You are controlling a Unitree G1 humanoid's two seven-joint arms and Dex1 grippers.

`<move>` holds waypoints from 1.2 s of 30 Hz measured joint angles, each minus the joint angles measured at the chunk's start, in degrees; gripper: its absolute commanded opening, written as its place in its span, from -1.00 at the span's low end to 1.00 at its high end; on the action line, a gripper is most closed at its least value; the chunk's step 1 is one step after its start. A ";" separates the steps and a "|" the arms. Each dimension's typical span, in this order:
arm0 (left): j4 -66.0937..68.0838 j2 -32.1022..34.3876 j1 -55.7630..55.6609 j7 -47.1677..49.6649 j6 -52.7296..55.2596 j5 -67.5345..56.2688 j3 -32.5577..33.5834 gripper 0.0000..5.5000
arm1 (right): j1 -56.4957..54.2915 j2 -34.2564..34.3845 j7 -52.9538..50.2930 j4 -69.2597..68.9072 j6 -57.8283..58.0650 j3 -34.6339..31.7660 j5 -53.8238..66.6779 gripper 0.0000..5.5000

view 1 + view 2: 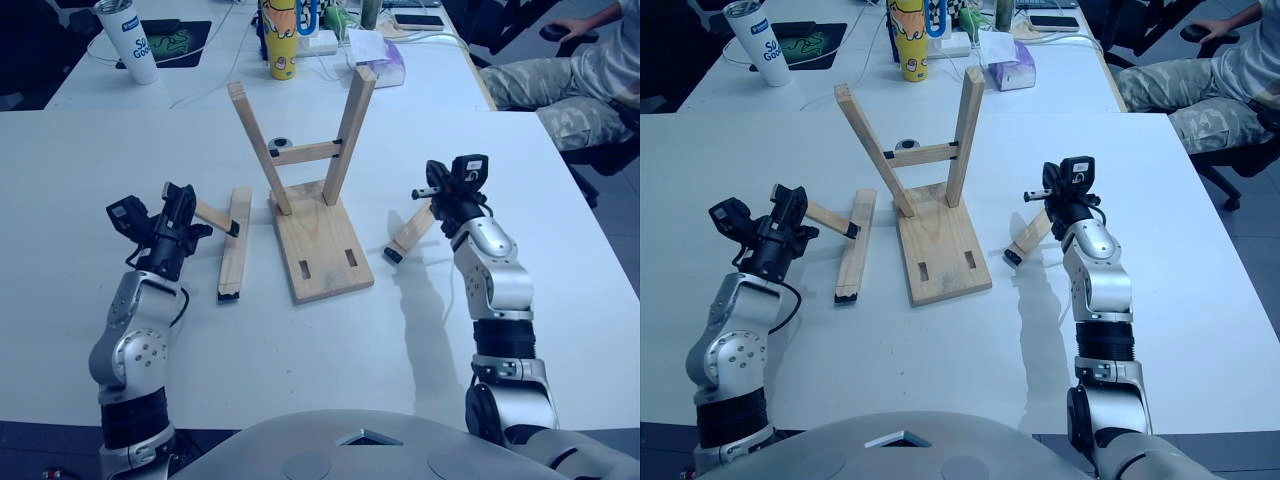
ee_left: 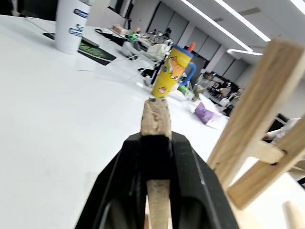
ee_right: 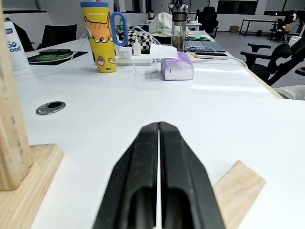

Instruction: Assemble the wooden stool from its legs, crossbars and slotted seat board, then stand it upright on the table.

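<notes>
The slotted seat board [image 1: 322, 250] lies flat mid-table. Two legs [image 1: 349, 132] stand up from its far end, joined by a crossbar [image 1: 306, 152]. To its left a third leg [image 1: 235, 245] lies flat with a short crossbar [image 1: 212, 214] sticking out of it. My left gripper [image 1: 188, 213] is shut on that crossbar's free end, and the wood [image 2: 155, 117] shows between its fingers. To the right of the board lies a loose leg [image 1: 411, 233]. My right gripper [image 1: 440, 195] hovers over that leg's far end, shut with nothing in it, and the leg [image 3: 237, 190] lies beside its fingers.
Across the seam, on the far table, stand a yellow cup [image 1: 281, 38], a white tumbler [image 1: 129, 40] and a purple tissue pack [image 1: 384, 70] with cables. A round metal grommet [image 1: 280, 143] sits behind the stool. Bare tabletop stretches in front of the board.
</notes>
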 measured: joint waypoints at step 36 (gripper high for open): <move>8.61 -3.38 -3.23 -6.32 -5.86 8.49 -0.82 -0.85 | 0.69 0.10 0.70 0.50 0.03 0.10 -1.68 -1.00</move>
